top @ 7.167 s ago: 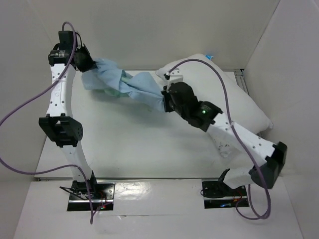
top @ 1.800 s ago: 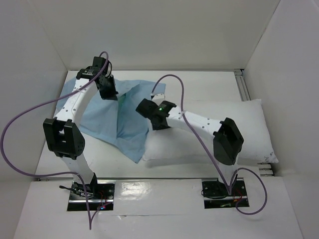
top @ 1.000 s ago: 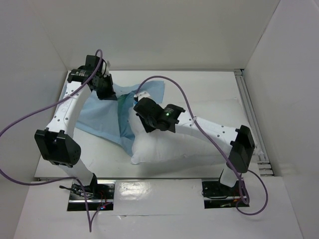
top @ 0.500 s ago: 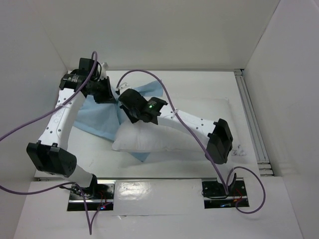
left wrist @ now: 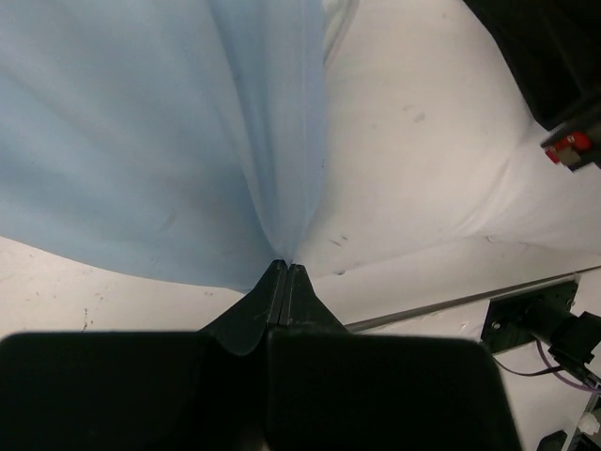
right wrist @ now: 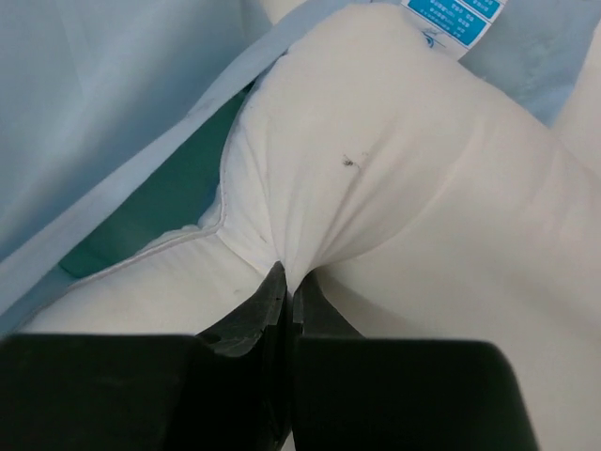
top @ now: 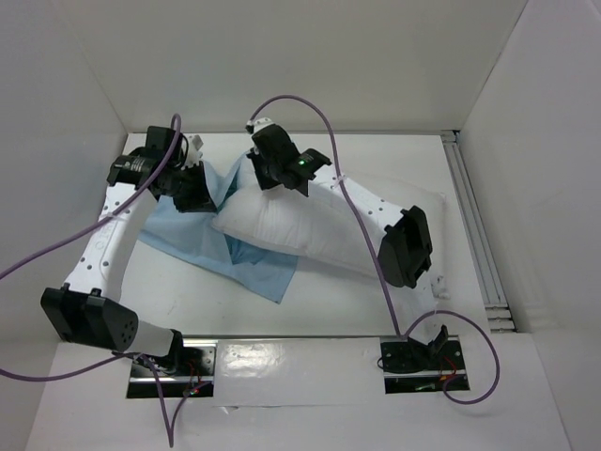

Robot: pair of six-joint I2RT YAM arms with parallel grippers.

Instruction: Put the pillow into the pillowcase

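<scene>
Pulled rearward, the pillow (top: pixel 310 225) is now clamped at its seam by the right tool (right wrist: pixel 286 275); to its left, the left tool (left wrist: pixel 285 270) pinches the pillowcase (top: pixel 188 235) fabric.

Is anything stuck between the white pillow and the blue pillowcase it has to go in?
No, nothing visible is in the way. The pillow's left end lies right against the pillowcase, beside its hem. The right end effector pinches the pillow, and the left end effector pinches the pillowcase.
</scene>
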